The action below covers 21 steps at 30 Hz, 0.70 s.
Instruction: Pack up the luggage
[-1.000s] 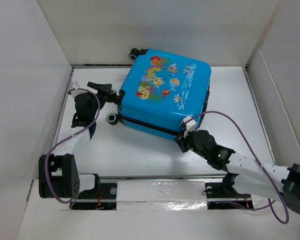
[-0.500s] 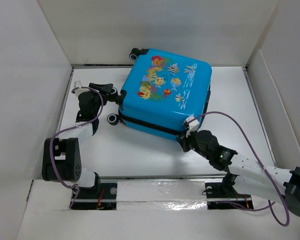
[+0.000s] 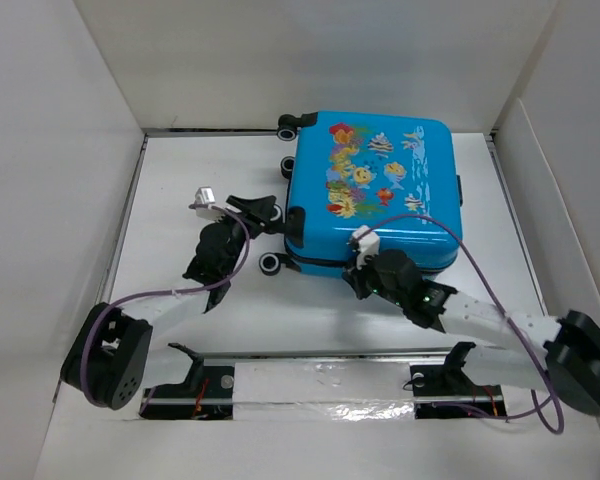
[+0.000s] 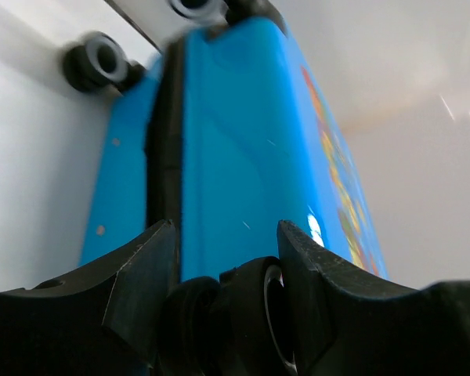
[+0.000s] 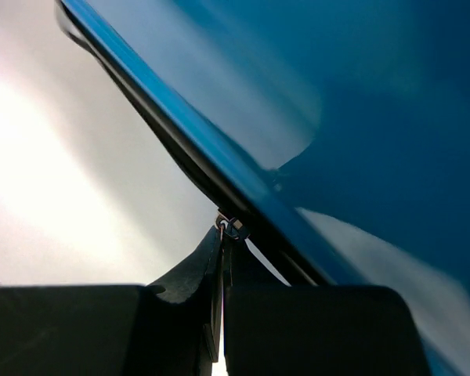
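Left jaws grip luggage (image 3: 375, 190) wheel (image 4: 243, 313); right jaws pinch zipper pull (image 5: 220, 286)

Left wrist view: the luggage (image 4: 243, 157) runs past the top edge, and its lower part is covered by the left end effector (image 4: 227, 235) at the bottom of the frame. The near wheel (image 4: 219, 321) in its jaws is half hidden. The far wheel (image 4: 102, 59), upper left, is blurred. The printed face (image 4: 337, 164) is too oblique to read.

Right wrist view: the shell is blurred and cut off at the top and right. The zipper pull (image 5: 232, 229), centre, is tiny. Its tab disappears between the closed fingers of the right end effector (image 5: 223, 258).
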Each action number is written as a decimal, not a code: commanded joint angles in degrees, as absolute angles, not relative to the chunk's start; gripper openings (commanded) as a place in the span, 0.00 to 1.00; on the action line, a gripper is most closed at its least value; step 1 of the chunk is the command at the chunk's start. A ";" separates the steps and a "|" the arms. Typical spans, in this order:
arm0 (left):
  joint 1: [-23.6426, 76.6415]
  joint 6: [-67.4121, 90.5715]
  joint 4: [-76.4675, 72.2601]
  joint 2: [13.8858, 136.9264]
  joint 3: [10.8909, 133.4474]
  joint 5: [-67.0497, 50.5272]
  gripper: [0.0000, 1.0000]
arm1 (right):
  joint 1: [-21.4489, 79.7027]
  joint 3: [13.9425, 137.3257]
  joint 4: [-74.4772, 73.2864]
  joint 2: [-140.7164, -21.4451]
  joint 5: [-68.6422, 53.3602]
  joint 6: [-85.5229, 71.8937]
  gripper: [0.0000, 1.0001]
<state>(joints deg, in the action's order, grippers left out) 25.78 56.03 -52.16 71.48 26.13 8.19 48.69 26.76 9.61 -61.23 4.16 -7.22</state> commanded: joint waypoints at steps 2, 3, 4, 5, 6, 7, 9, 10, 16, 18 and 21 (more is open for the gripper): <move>32.87 51.51 -49.06 65.14 21.71 -6.59 0.00 | 58.70 41.64 18.72 -71.09 -2.02 -3.26 0.00; 33.65 50.98 -47.04 62.52 21.62 -7.20 0.00 | 59.93 43.40 18.37 -72.76 -2.11 -2.64 0.00; 35.05 49.85 -43.80 59.71 21.01 -7.47 0.00 | 62.38 46.38 18.28 -75.82 -2.37 -2.03 0.00; 35.68 49.31 -42.29 59.68 20.57 -7.47 0.00 | 63.71 47.62 18.37 -77.15 -2.63 -1.93 0.00; 36.29 48.96 -40.71 57.24 20.04 -7.12 0.00 | 64.85 48.51 18.63 -78.21 -2.72 -2.02 0.00; 36.82 48.87 -39.39 56.26 18.47 -7.12 0.00 | 66.17 49.04 20.20 -79.88 -3.16 -2.28 0.00; 37.35 49.48 -39.37 54.76 16.88 -7.47 0.00 | 69.42 48.70 22.75 -80.42 -3.51 -3.07 0.00; 37.35 49.74 -40.07 54.76 15.66 -7.56 0.00 | 70.22 48.08 24.94 -80.42 -2.99 -4.12 0.00; 43.06 50.71 -45.78 59.84 18.00 -4.05 0.00 | 68.23 33.33 27.43 -69.72 4.21 -7.72 0.00; 44.99 50.19 -47.10 63.26 20.12 -1.77 0.00 | 65.41 29.55 25.94 -61.75 3.26 -8.26 0.00; 50.08 49.05 -49.83 69.23 25.47 2.34 0.00 | 58.20 24.18 20.84 -49.46 0.45 -8.53 0.00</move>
<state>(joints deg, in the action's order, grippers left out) 44.14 53.41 -50.09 62.70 20.62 7.60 61.67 24.75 12.64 -59.75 6.74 -6.70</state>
